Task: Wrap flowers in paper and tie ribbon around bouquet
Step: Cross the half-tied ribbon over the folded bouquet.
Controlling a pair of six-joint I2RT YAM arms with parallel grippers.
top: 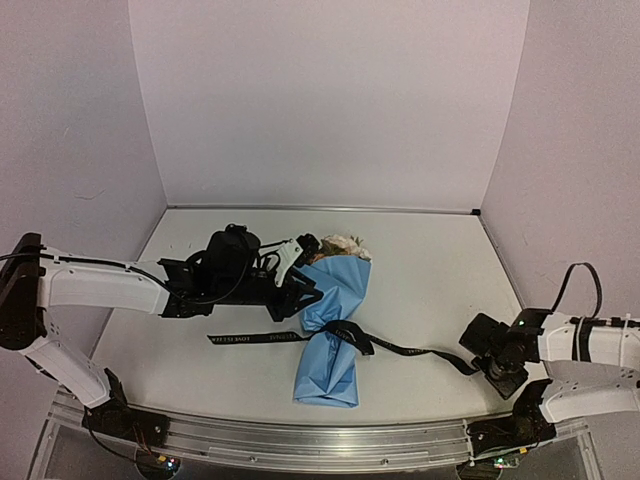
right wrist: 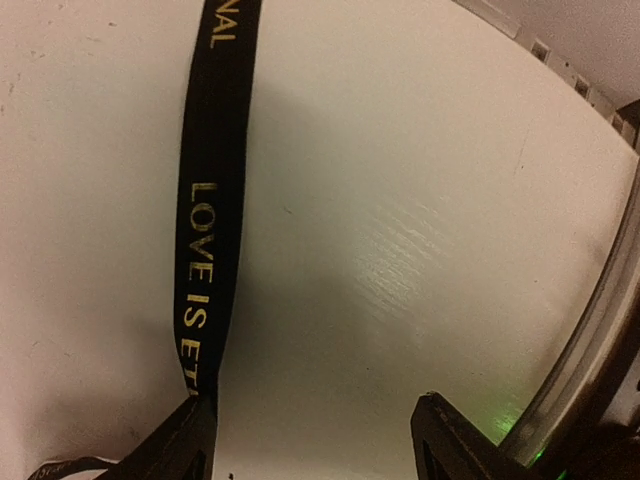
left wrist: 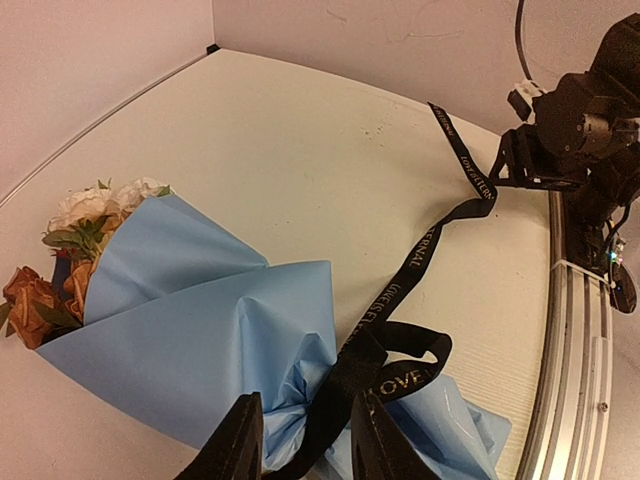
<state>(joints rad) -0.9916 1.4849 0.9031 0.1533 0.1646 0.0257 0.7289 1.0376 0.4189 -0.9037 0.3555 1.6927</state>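
Note:
The bouquet lies mid-table: light blue paper (top: 335, 300) (left wrist: 200, 310) wrapped in a cone, with cream and orange flowers (top: 345, 245) (left wrist: 85, 215) at its far end. The black lettered ribbon (top: 260, 339) (left wrist: 415, 265) (right wrist: 205, 230) crosses the cone's narrow waist with a loop (top: 345, 335) (left wrist: 400, 360). Its tails lie out to both sides. My left gripper (top: 303, 285) (left wrist: 308, 445) hovers by the cone's left side. Its jaws stand apart, with ribbon and crumpled paper showing between them, nothing clamped. My right gripper (top: 478, 350) (right wrist: 315, 440) is open at the ribbon's right end, which runs against its left finger (right wrist: 185, 440).
A metal rail (top: 320, 440) (left wrist: 575, 350) runs along the table's near edge, close to the right gripper. Pale walls enclose the back and both sides. The right arm (left wrist: 585, 120) shows at the far right of the left wrist view.

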